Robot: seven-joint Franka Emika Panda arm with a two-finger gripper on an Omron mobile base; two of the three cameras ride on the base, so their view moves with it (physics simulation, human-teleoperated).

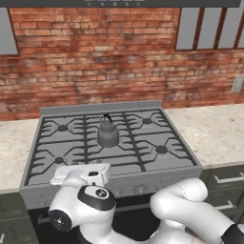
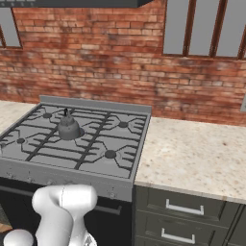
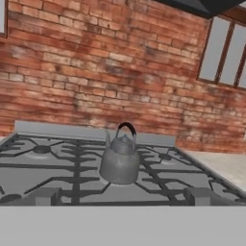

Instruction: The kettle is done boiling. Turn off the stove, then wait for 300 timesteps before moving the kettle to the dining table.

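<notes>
1. The stove (image 1: 143, 147) front knobs are partly hidden behind the white arm in the left base view.
2. The stove's left edge is cut off in the right base view.
3. The kettle (image 3: 120, 161) spout can be made out in the hand view.

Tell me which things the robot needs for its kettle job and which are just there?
Needed for the job:
- kettle, standing on the grates in the middle of the stove
- stove, which has to be turned off
- gripper, low at the stove's front edge

Just there:
- stone counter beside the stove
- drawers under it
- brick wall
</notes>
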